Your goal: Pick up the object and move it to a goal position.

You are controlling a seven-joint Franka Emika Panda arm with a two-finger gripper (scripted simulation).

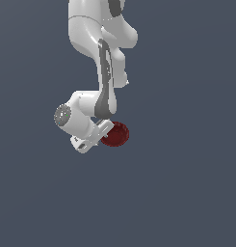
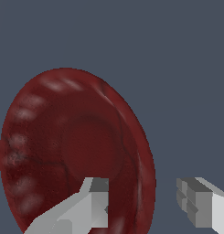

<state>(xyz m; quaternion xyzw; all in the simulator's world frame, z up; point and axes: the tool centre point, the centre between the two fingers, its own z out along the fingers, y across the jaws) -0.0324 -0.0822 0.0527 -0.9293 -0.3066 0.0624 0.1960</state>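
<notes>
Exterior and wrist views. The bowl [image 1: 116,134] lies on the plain grey floor [image 1: 187,193], just beside the white gripper [image 1: 101,131] on the exterior view's right, with the arm [image 1: 106,72] reaching down from above. In the wrist view the bowl [image 2: 72,151] shows its dark red, glossy hollow, and the gripper [image 2: 145,203] has its fingers spread apart, holding nothing. One finger [image 2: 88,205] sits in front of the bowl's inside; the other finger [image 2: 200,205] stands outside the rim, with bare floor behind it. The wall thus appears to lie between the two, though you cannot tell from either view how far the tips have come down past the rim.

Note the risks. If you close while the tips are still high, the pads would catch only the rounded lip, and the glossy wall may squirt out sideways. If you descend further off line, the inner finger may press on the bowl and tip or shove it. A shallow pinch on one side could also let the bowl swing and drop during the carry to the goal, which neither view shows.
</notes>
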